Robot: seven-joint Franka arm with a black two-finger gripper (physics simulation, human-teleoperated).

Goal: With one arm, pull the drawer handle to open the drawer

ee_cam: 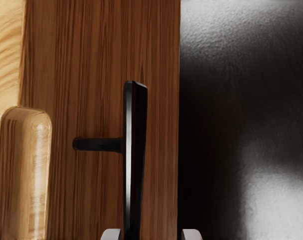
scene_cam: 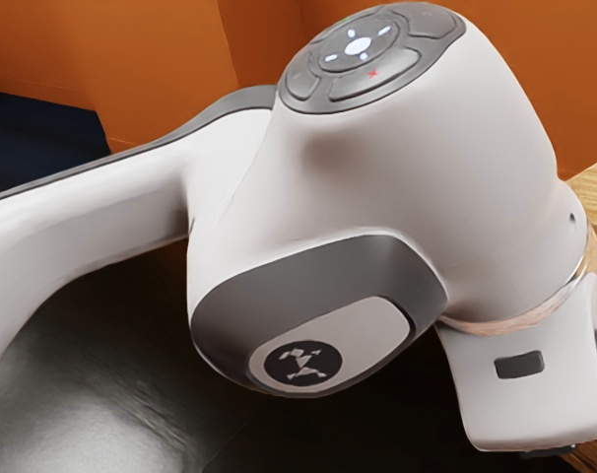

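Handle (ee_cam: 135, 160) seen between spread fingers (ee_cam: 191, 234).
The black handle on the drawer (ee_cam: 91, 60) is flanked by the released fingers, not gripped.

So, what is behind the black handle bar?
The brown wooden drawer front, joined to it by a short black post. The handle bar covers the wood right behind it.

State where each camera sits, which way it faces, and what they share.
Exterior view: close beside the white arm, facing across it toward orange walls; its grey button pad shows.
Wrist view: at the arm's tip, facing the wooden drawer front and its black handle; two pale robot parts flank the handle's near end.
Shared: the dark surface beside the drawer.
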